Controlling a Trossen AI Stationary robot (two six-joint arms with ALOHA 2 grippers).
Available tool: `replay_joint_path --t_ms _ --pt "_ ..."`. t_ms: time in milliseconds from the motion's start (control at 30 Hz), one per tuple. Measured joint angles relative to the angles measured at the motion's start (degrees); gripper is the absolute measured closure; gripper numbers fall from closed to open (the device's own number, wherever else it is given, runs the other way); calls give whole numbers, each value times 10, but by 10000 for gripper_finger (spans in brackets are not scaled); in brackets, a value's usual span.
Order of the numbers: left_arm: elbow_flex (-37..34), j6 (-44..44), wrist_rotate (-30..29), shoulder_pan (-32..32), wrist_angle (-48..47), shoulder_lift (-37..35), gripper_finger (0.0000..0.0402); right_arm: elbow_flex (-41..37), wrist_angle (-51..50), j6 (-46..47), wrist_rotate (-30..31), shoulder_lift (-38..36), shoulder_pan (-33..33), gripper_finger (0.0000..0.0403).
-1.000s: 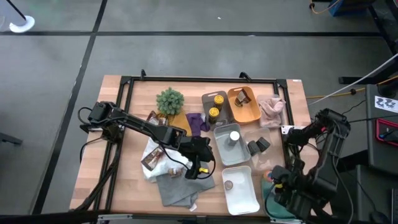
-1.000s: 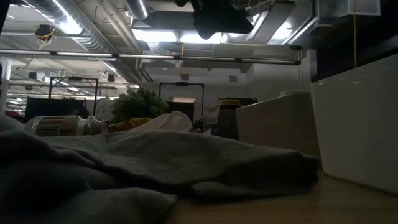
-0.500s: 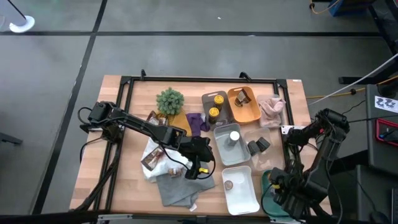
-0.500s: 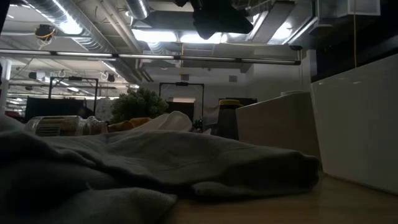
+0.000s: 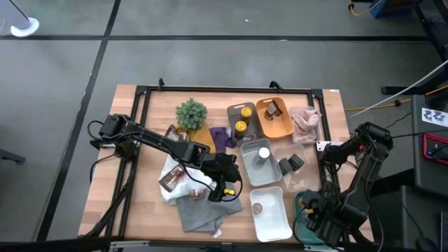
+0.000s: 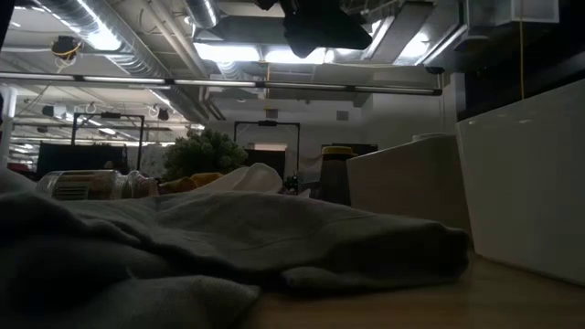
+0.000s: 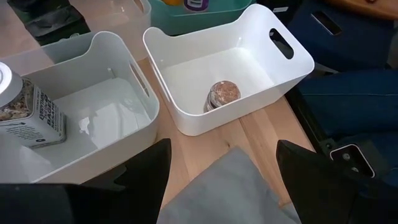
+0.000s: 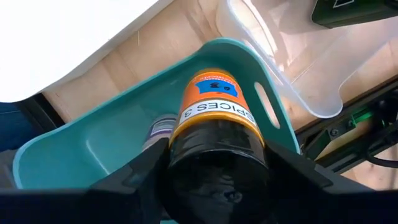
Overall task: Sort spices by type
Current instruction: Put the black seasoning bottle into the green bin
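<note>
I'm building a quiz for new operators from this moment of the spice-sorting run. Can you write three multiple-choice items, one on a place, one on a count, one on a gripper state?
1. Where is the orange-labelled, dark-capped spice bottle?
A. In the mustard-orange tray
B. Between the right gripper's fingers, over the teal plastic bin
C. On the grey cloth

2. How many round yellow-topped tins sit in the grey tray?
A. Two
B. Four
C. None

3. What is the left gripper doing?
A. Clamped on a foil packet
B. Clamped on a plant
C. Open and empty over the grey cloth

Answers:
1 B: the right wrist view shows the right gripper gripping the bottle above the teal plastic bin.
2 A: the high view shows two yellow tops there.
3 C: the left wrist view shows its fingers apart, nothing between them.
</note>
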Motion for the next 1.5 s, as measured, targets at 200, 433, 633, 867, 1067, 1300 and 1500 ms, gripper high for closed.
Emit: replay_joint_path --t_ms 200,433,633,867,1067,1300,1500 --pt "0 0 0 0 -3 0 128 0 23 -1 0 0 0 184" --pt "0 0 0 0 -4 0 128 0 30 -1 1 0 0 184" --pt "0 5 0 0 -3 0 128 -8 31 -1 6 0 0 184" --pt "0 16 0 0 -3 0 128 -59 77 -2 -27 0 0 184" --pt "0 16 0 0 -3 0 128 -94 104 -2 -31 0 0 184" --pt "0 15 0 0 -3 0 128 -102 105 -2 -30 0 0 180" --pt "0 15 0 1 -2 0 128 -102 104 -2 -30 0 0 139"
